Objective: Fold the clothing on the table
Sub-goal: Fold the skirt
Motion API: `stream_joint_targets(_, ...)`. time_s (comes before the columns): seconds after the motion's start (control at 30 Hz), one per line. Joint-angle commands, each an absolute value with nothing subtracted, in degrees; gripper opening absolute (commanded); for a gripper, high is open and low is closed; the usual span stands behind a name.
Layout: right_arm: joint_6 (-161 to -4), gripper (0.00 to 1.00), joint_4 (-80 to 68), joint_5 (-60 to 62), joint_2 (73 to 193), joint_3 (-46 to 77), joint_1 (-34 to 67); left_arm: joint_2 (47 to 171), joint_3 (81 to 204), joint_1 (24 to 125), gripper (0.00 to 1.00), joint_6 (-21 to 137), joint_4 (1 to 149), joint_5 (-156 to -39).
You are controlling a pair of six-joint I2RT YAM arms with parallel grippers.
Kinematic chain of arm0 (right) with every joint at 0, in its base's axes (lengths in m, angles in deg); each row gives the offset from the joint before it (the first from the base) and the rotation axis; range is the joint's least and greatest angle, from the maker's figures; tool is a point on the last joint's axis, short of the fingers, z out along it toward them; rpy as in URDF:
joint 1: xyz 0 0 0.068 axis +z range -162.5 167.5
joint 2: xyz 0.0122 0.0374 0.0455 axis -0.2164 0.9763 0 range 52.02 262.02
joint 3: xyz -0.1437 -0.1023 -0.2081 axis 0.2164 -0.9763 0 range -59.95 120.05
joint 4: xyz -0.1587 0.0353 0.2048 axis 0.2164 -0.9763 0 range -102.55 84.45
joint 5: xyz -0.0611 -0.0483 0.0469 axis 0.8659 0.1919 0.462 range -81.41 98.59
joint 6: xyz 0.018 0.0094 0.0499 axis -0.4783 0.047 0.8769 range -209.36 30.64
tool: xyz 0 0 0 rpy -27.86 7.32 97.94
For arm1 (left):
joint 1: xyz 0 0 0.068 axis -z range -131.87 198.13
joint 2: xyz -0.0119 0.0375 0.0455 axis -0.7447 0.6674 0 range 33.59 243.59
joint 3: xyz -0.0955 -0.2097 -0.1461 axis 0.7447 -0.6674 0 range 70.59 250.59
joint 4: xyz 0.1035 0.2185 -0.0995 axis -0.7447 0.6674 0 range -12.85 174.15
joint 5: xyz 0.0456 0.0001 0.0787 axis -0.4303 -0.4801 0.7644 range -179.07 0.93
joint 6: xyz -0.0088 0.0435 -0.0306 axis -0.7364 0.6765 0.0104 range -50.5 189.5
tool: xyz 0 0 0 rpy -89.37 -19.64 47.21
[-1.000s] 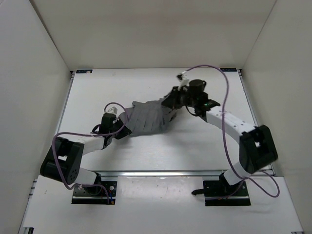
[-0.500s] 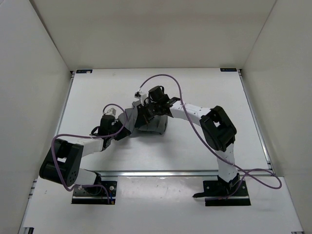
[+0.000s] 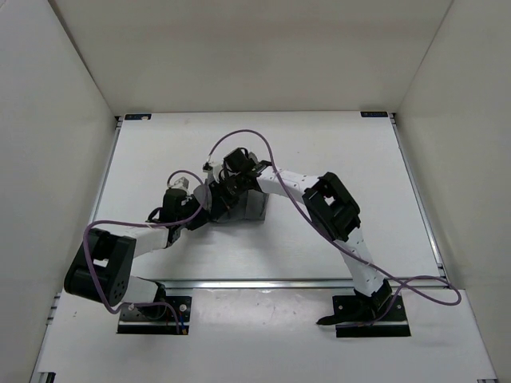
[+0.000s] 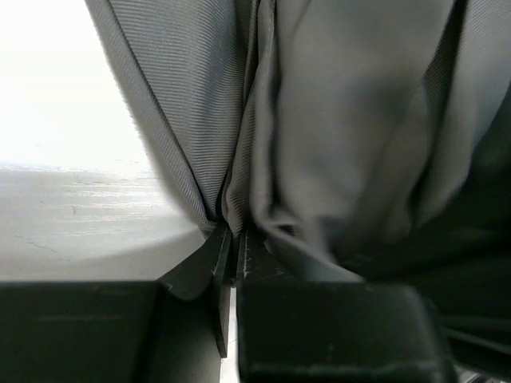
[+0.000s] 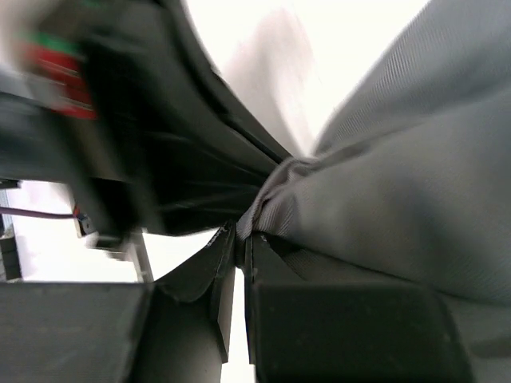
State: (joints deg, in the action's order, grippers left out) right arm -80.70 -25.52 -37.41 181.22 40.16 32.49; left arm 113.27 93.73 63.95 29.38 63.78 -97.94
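Top view, from above and behind the arm bases. I see the table [image 3: 335,152], white and flat, with white walls around it. The clothing [image 3: 249,207] lies a little left of the table's middle, gathered into a small, compact dark grey heap. The left arm reaches in low from its base at the bottom left. The left gripper [image 3: 204,211] meets the heap's left edge. The right arm arcs from its base at the bottom right, up and across to the left. The right gripper [image 3: 218,194] comes down onto the same left side of the heap, just beside the left one. A purple cable [image 3: 239,136] loops above the right wrist. From here I cannot make out how either pair of jaws stands.

Left wrist view. The two dark jaws are pressed together on a fold of the grey fabric. The finely ribbed cloth rises from the pinch and fills most of the frame. Bare white table shows at the left.

Right wrist view. The jaws are clamped on a bunched fold of the same grey cloth, which spreads to the right. A blurred dark part of the other arm, with red and green marks, sits at the left.
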Motion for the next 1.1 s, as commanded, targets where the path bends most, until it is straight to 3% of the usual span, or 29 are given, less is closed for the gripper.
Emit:
stream_joint_targets(0.0,-81.64,0.0,-27.97,-37.55,182.8,40.95,32.68,111.38,92.74,63.34,0.0,29.69,65.81,-98.74)
stream_joint_targets(0.17,-80.57,0.0,-25.5,-36.58,183.5,38.31,32.24,108.4,92.13,62.72,0.12,29.69,66.86,-97.87)
stream_joint_targets(0.2,-80.66,0.06,-26.28,-36.84,183.76,39.09,31.89,107.26,92.13,62.29,0.15,29.6,67.13,-97.52)
stream_joint_targets(0.23,-81.01,0.2,-26.9,-36.93,183.76,39.62,31.89,105.68,91.78,62.37,0.21,29.51,67.56,-97.16)
stream_joint_targets(0.27,-81.19,0.27,-26.99,-36.76,183.94,40.32,31.45,104.45,91.69,62.37,0.29,29.42,68.09,-96.81)
stream_joint_targets(0.3,-81.45,0.4,-27.86,-37.02,183.77,41.2,32.14,103.04,91.69,61.59,0.28,28.99,68.18,-96.63)
stream_joint_targets(0.4,-82.59,0.53,-27.0,-35.53,181.4,42.61,32.59,98.82,91.95,61.49,0.38,28.9,69.58,-95.49)
stream_joint_targets(0.57,-77.34,0.55,-21.14,-26.22,174.13,42.63,31.8,91.01,93.27,60.53,0.43,28.64,73.72,-94.44)
stream_joint_targets(0.73,-67.5,0.56,-0.69,-21.84,157.44,22.72,28.55,85.19,94.23,60.0,0.45,30.56,77.15,-94.09)
stream_joint_targets(0.83,-64.59,0.61,9.54,-19.03,148.46,11.19,27.32,83.34,95.46,59.21,0.46,32.23,82.14,-95.13)
stream_joint_targets(0.93,-64.31,0.71,6.51,-17.69,144.31,7.9,24.69,81.5,97.22,59.21,0.49,33.9,85.92,-96.63)
stream_joint_targets(1.0,-64.92,0.67,1.5,-18.64,145.0,8.51,23.1,79.75,97.66,59.73,0.5,34.17,87.69,-96.02)
stream_joint_targets(1.03,-65.28,0.58,0.87,-19.7,145.44,8.69,22.05,78.95,97.49,59.82,0.49,33.99,88.22,-95.76)
stream_joint_targets(1.07,-65.8,0.39,0.26,-19.53,145.88,8.78,21.78,77.9,96.88,59.65,0.48,33.73,88.57,-95.32)
